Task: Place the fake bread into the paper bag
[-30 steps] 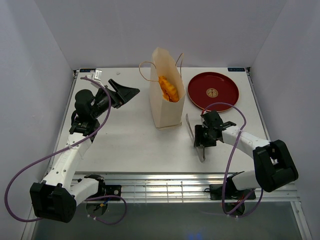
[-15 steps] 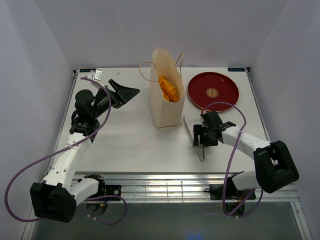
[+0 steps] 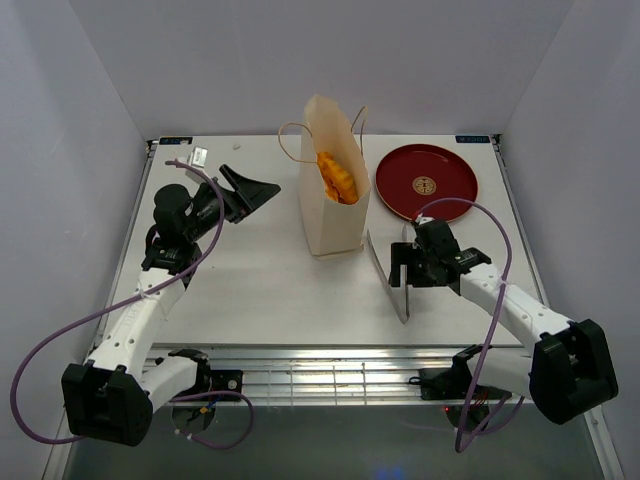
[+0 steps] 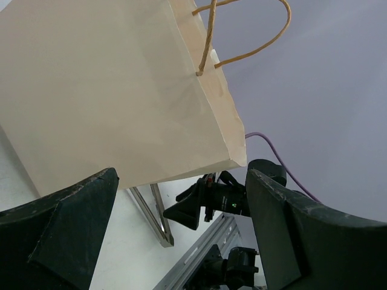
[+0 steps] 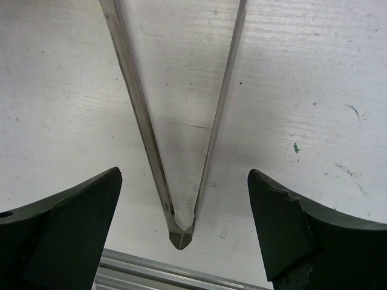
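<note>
**Both claws open, bread in the bag**

The right claw [image 5: 182, 178] hangs with its fingers spread wide over a pair of metal tongs [image 5: 181, 223]. The tongs lie flat on the table [image 3: 260, 280] between the fingers, which touch neither arm. The joined end sits near the claw's palm and the tips run out of the wrist view. From above, this claw hides one arm of the tongs.

The left claw [image 3: 250, 186] is also spread wide and grips nothing. It points at the side of the paper bag [image 3: 330, 215], near it but apart. From its wrist camera the bag's outer wall and both cord handles [image 4: 242, 36] show, and the inside is hidden.

The bag stands upright beyond the right claw. The bread [image 3: 338, 178] lies inside, orange through the open mouth. How many pieces there are cannot be told. Past the right claw, beside the bag, sits a dark red plate [image 3: 455, 195].
</note>
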